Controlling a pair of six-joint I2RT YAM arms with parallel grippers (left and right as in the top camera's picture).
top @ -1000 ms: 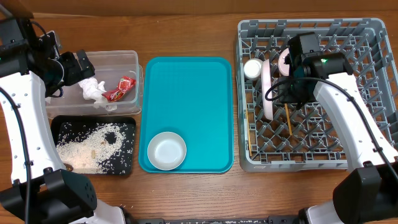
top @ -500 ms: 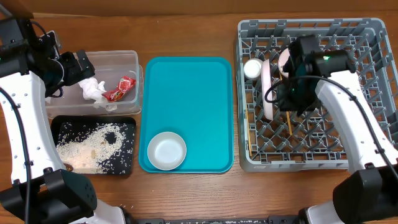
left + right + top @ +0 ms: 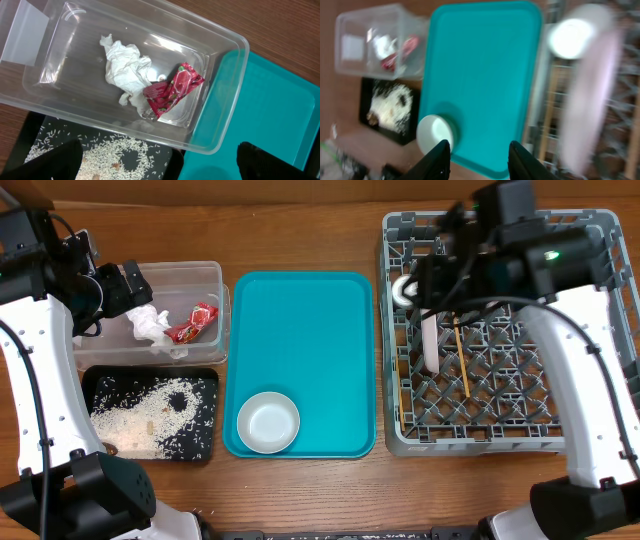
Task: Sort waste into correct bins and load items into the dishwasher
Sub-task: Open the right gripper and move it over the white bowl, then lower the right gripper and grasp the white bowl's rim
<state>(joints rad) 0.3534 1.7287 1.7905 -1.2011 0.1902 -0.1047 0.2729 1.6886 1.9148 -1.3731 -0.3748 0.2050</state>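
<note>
Plate [image 3: 430, 330] stands edgewise between rack [image 3: 590, 420] pegs for washing; bowl [image 3: 268, 422] not yet loaded. L gripper [image 3: 160, 162] wide open, R gripper [image 3: 480, 152] part-open, both empty.

Below my left pincer [image 3: 132, 288], the tub [image 3: 227, 85] is clear, smooth plastic. Inside it, the tissue [image 3: 125, 70] is soft crumpled paper and the wrapper [image 3: 172, 90] glossy red. Beside it, the teal tray [image 3: 270, 110] is smooth plastic on a grainy wood table [image 3: 300, 230].

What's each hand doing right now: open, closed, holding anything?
Left hand: open wide, empty, above the clear tub.
Right hand: partly open, nothing between its fingers.
</note>
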